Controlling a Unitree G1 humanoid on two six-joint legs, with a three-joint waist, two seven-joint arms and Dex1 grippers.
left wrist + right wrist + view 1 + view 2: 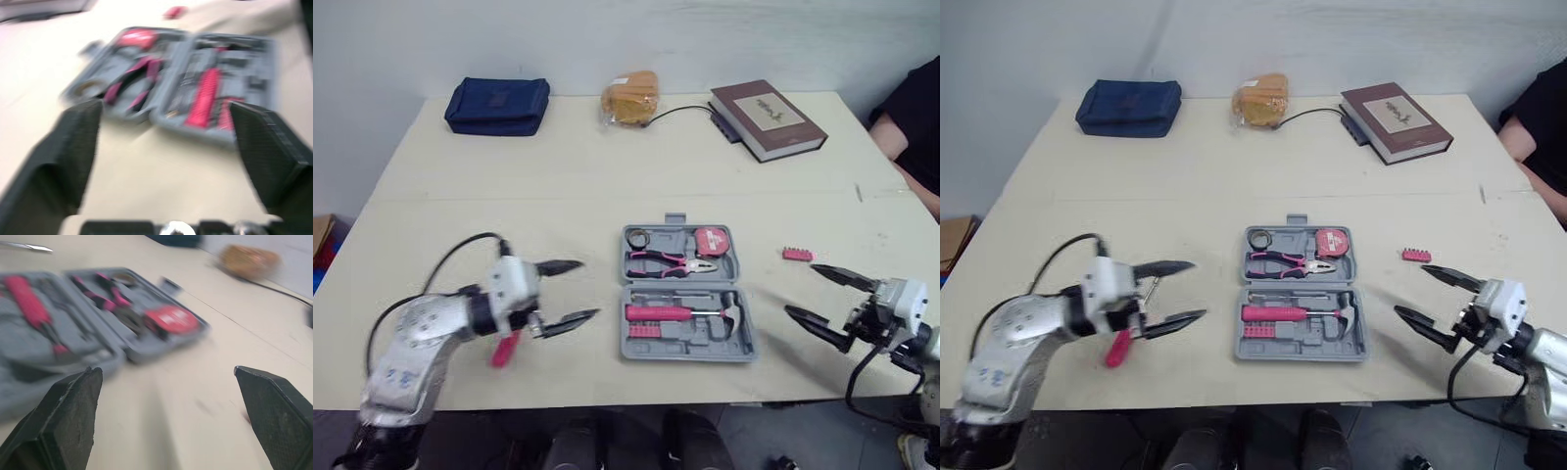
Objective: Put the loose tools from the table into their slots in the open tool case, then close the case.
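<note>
The grey tool case [685, 294] lies open at the table's middle front, holding pink-handled pliers [671, 260], a pink tape measure [710, 239] and a pink-handled hammer [680, 313]. A small pink bit holder [797, 255] lies loose on the table right of the case. A pink tool [506, 349] lies on the table under my left wrist. My left gripper [570, 292] is open, left of the case, fingers pointing at it. To the right of the case, my right gripper [824, 298] is open and holds nothing, just in front of the bit holder.
A blue pouch [497, 105] sits at the back left, an orange wrapped bundle [630, 98] at the back middle with a black cable, and a brown book [767, 118] at the back right. A person's dark sleeve [915, 108] shows at the right edge.
</note>
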